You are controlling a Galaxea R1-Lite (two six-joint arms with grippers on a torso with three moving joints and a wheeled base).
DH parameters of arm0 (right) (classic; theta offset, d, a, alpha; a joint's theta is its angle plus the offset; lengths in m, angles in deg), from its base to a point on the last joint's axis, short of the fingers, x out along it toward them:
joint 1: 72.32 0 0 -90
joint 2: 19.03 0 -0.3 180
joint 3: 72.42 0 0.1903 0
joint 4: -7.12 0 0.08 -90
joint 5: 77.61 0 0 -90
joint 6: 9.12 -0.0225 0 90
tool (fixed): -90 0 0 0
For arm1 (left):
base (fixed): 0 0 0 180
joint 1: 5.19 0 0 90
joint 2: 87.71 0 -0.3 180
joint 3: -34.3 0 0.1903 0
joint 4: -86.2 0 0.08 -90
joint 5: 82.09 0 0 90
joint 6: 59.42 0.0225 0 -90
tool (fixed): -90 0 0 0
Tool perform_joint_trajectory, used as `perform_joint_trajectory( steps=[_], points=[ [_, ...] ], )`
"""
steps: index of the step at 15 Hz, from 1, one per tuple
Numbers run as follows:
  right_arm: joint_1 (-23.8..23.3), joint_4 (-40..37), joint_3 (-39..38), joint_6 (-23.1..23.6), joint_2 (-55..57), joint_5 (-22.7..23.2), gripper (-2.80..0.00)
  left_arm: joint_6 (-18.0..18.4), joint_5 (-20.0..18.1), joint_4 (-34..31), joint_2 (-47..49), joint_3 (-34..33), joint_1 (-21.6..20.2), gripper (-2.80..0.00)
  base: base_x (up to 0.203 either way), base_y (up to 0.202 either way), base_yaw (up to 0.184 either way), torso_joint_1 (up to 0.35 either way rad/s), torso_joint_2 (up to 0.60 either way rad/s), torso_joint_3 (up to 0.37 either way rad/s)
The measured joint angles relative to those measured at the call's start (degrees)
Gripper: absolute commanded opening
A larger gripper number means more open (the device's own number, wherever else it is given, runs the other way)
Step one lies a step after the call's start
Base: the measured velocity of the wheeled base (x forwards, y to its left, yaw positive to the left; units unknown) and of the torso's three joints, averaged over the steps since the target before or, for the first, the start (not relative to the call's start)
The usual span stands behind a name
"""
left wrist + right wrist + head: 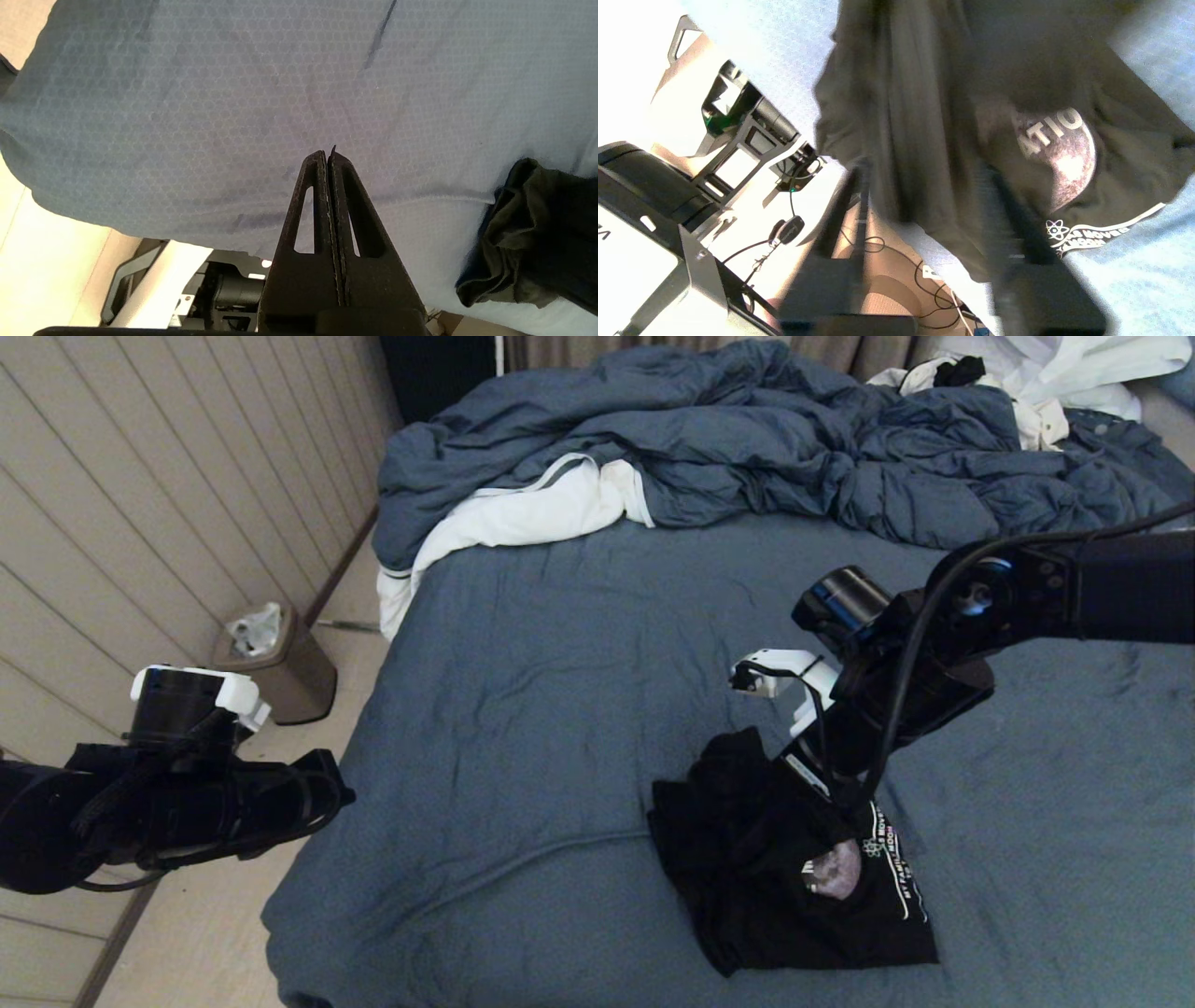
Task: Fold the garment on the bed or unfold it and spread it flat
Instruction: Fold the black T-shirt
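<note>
The black jersey T-shirt [784,868] lies bunched in a heap, moon picture up, near on the wide blue-sheeted bed [560,709].

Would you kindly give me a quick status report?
Left gripper shut, parked off bedside. Right gripper open over black T-shirt, bunched on bed. Nothing obstructing.

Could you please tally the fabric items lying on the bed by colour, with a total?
Black: 1, the T-shirt
Blue: 1, the duvet
White: 2, the cloth at the duvet's left end and the clothes pile
Total: 4
</note>
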Motion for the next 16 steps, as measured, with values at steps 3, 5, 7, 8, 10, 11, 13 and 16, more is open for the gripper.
perform_joint_trajectory(
  steps=[3,5,7,8,10,11,13,16],
  points=[
    [1.98,0.03,-0.78,0.05,-0.22,0.13,0.00,0.00,0.00,0.48,-0.05,-0.02,0.02,-2.80,0.000,0.000,0.000,0.000,0.00,0.000],
    [3.16,0.14,-1.00,0.00,-0.36,0.13,0.00,-0.01,0.01,0.68,-0.07,-0.15,0.02,-2.80,0.000,0.000,0.000,0.000,0.00,0.000],
    [3.31,0.14,-0.38,-0.21,-0.63,0.13,0.00,-0.01,0.01,0.69,-0.19,-0.20,0.00,-2.80,0.000,0.000,0.000,0.000,0.00,0.000],
    [2.78,0.17,-0.01,-0.77,-0.68,0.08,0.00,-0.01,0.01,0.70,-0.28,-0.20,0.00,-2.80,0.000,0.000,0.000,0.000,0.00,0.000],
    [-0.05,0.19,0.54,-2.61,-0.63,-0.34,-2.80,-0.16,0.01,0.63,-0.35,-0.22,0.00,-2.80,0.000,0.000,0.000,0.000,0.00,0.000],
    [-2.17,0.25,0.76,-3.33,-0.55,-0.69,-2.80,-0.15,0.00,0.65,-0.38,-0.33,0.00,-2.80,0.000,0.000,0.000,0.000,0.00,0.000],
    [-6.81,1.41,1.14,-4.19,0.11,-1.82,-2.80,-0.06,-0.07,0.65,-0.55,-0.48,0.04,-2.80,0.000,0.000,0.000,0.000,0.00,0.000],
    [-10.79,2.94,0.42,-4.54,2.72,-3.16,-2.80,-0.22,-0.14,0.64,-0.77,-0.74,0.45,-2.80,0.000,0.000,0.000,0.000,0.00,0.000]
  ],
)
